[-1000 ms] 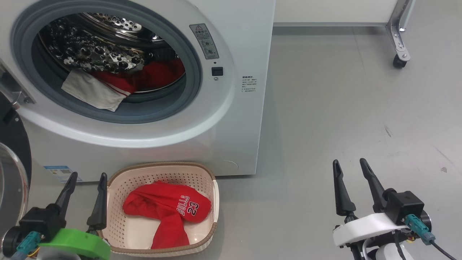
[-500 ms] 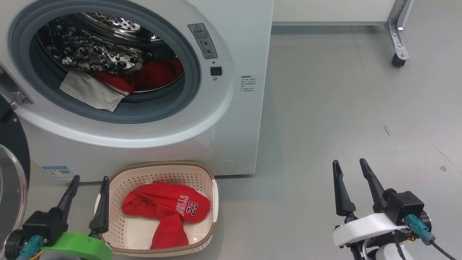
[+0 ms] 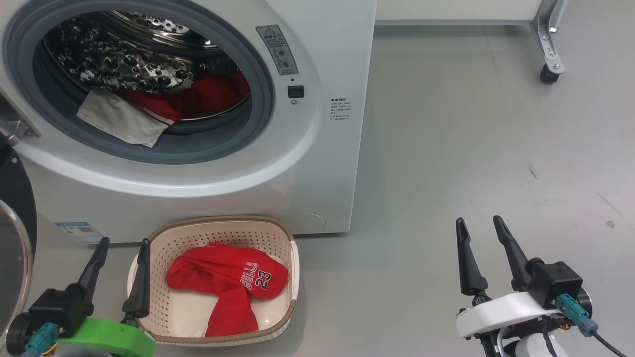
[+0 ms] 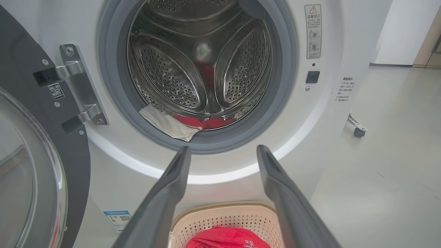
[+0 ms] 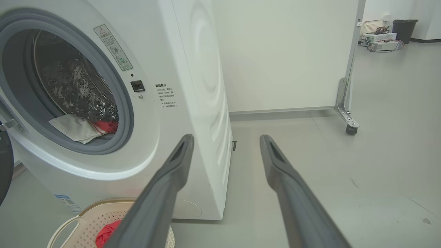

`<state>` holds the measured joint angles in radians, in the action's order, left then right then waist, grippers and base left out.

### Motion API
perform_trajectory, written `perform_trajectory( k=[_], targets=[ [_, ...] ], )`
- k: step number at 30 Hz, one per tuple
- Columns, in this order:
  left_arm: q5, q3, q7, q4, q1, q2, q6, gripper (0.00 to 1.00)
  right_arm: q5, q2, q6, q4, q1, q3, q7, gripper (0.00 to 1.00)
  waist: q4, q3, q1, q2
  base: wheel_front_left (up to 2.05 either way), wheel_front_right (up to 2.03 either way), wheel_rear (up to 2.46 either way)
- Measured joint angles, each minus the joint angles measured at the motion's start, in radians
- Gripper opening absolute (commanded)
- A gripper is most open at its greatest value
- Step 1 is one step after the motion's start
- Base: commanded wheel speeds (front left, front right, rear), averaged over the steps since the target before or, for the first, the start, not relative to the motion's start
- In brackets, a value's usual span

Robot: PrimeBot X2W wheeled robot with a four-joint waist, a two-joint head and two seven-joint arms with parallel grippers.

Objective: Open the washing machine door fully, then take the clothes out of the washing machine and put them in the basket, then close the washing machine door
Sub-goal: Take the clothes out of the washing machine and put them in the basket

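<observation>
Standing open at the far left edge of the head frame, the washing machine door shows its black rim and a slice of glass, well clear of the drum mouth. The opening step looks done.

At the lower left, the left hand is released, fingers apart with nothing between them. Its tips sit just beside the left rim of the basket. The basket stands on the floor in the lower centre-left, close against the front of the washing machine. The "BULLS 23" jersey lies crumpled inside it.

In the upper left of the frame, a second garment lies in the drum. Its white panel is draped over the lower lip of the grey seal, with red cloth bunched behind it.

At the lower right, the right hand is also released and empty. It hangs over bare floor, well apart from the machine.

The step in hand appears to be the unloading, about halfway through, with one piece in the basket and one to fetch. The left wrist view looks straight into the drum mouth, with the white panel just above the left fingertip. The left hand therefore seems the better placed. The next move calls for it to rise to the seal, close on the overhanging white flap, and draw the cloth out over the lip without snagging. It would then lower the garment into the basket. Shutting the door comes last.
</observation>
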<state>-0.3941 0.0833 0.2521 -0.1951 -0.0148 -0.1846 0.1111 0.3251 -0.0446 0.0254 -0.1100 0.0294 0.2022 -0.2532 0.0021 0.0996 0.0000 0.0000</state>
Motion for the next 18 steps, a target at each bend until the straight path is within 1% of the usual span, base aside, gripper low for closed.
perform_trajectory(
  k=[5,11,17,18],
  targets=[
    [0.004,-0.001,0.000,0.002,0.000,-0.004,0.001,1.00,0.000,0.000,0.000,0.011,0.000,0.014,0.000,1.00,-0.004,0.030,0.0000,0.0000,0.00,0.00,0.00],
    [0.018,0.006,0.000,0.005,-0.019,-0.045,0.009,1.00,0.000,0.000,-0.013,0.033,-0.007,0.046,0.000,1.00,-0.018,0.092,0.0000,0.0000,0.00,0.00,0.00],
    [0.018,0.009,0.000,0.004,-0.111,-0.091,0.009,1.00,0.000,-0.001,-0.030,0.057,-0.039,0.078,0.000,1.00,-0.036,0.160,0.0000,0.0000,0.00,0.00,0.00],
    [0.018,0.009,0.000,0.002,-0.128,-0.097,0.009,1.00,0.000,-0.001,-0.037,0.061,-0.046,0.085,0.000,1.00,-0.040,0.172,0.0000,0.0000,0.00,0.00,0.00]
  ],
)
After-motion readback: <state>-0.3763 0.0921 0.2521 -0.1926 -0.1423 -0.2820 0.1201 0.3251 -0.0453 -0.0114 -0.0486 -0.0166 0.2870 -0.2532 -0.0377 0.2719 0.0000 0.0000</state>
